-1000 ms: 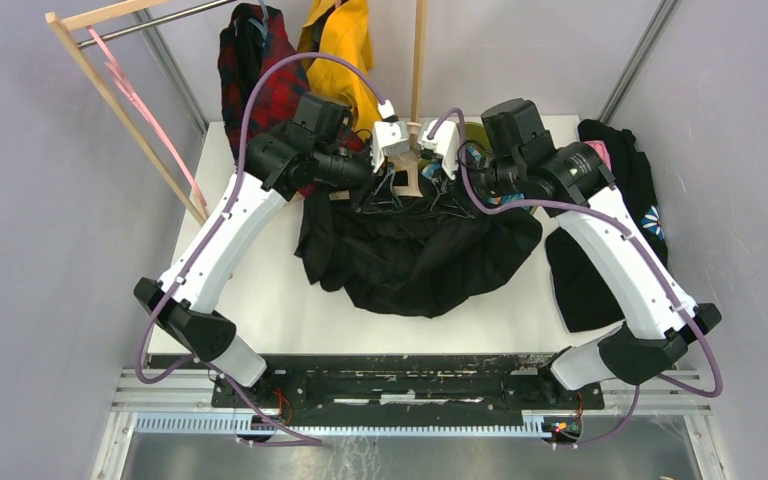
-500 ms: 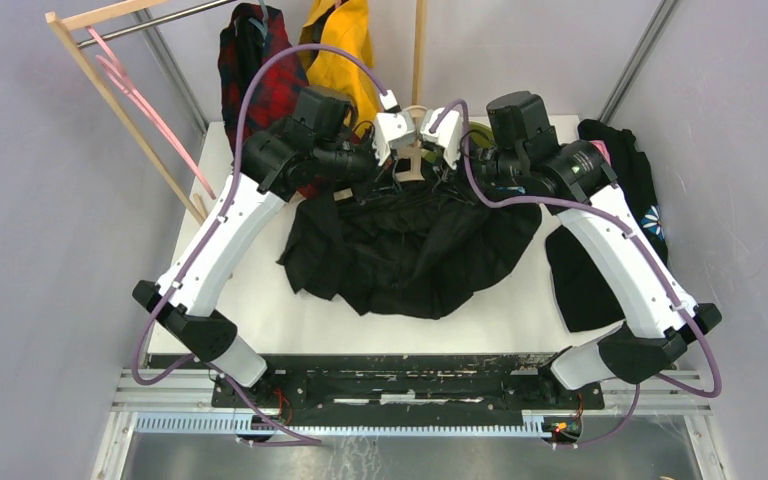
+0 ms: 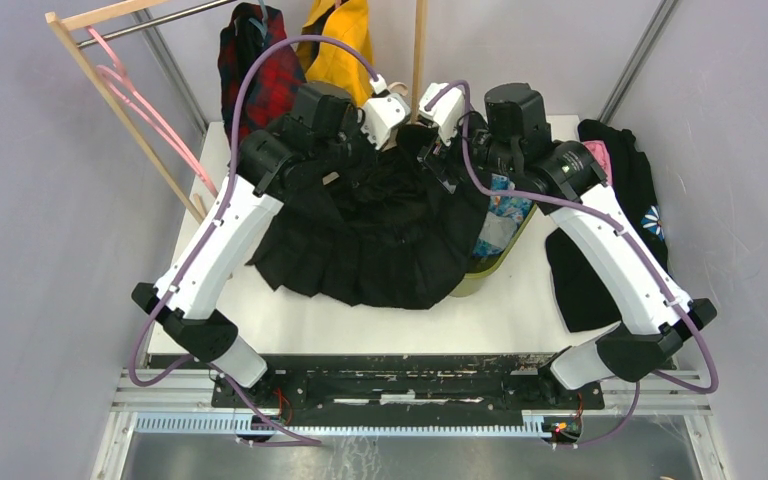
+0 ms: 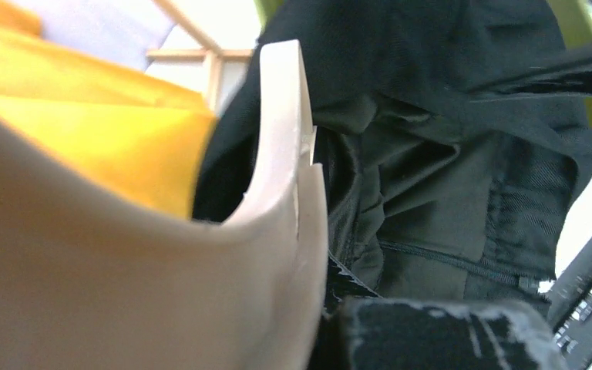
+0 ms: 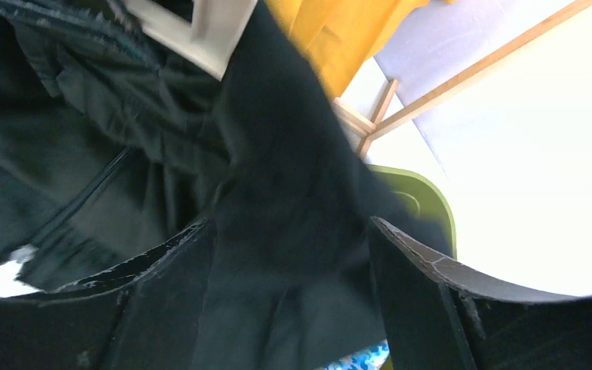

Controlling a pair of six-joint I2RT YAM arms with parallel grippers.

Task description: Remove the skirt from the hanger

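There is one black skirt [image 3: 380, 230]. It is held up at the back of the white table [image 3: 290, 320], between the two robot arms. It fans out wide, its bottom edge hangs down to the table, and its right side hangs in front of the green bin [image 3: 480, 282].

The only picture I can see on anything is a little flower [image 3: 654, 222]. It is on the black cloth [image 3: 600, 270] lying at the right side of the table.

The left claw [image 3: 396, 122] is squeezed tight. A pale hanger [image 4: 285, 154] sits right up against its dark finger [image 4: 432, 331]. It looks pinched on the hanger, but the close view is so blurry that I can't be sure. The top of the skirt bunches just beside the hanger.

The right claw [image 5: 291, 223] is spread wide. A fold of the skirt hangs loose between its two fingers [image 5: 162, 308], and they do not squeeze it.

Counting: two arms, two claws, one skirt and one green bin with a blue patterned cloth [image 3: 500, 215] inside. Two more clothes hang on the wooden rack [image 3: 120, 110] at the back, one red check [image 3: 260, 70] and one yellow [image 3: 345, 45]. I think there are two pink hangers [image 3: 135, 95] on the left end of the rack.
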